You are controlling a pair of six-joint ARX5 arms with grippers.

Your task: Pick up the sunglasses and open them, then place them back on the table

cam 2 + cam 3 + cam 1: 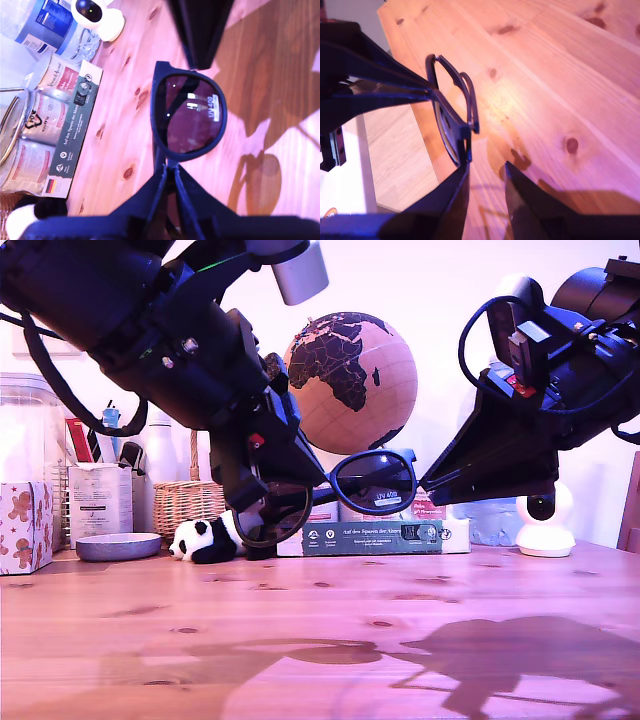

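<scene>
I am holding the sunglasses (345, 490) in the air above the table (330, 640), in front of the globe (350, 380). My first gripper (170, 167) is pinching the frame at the bridge. My second gripper (485, 172) is parted at the outer rim, one finger touching. For a clean opening, I judge it should catch the thin temple and swing slowly outward, without twisting the frame.

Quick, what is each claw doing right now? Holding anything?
My first gripper: closed on the sunglasses, held above the table.
My second gripper: open, its jaws apart at the frame's outer end, clamping nothing.
</scene>
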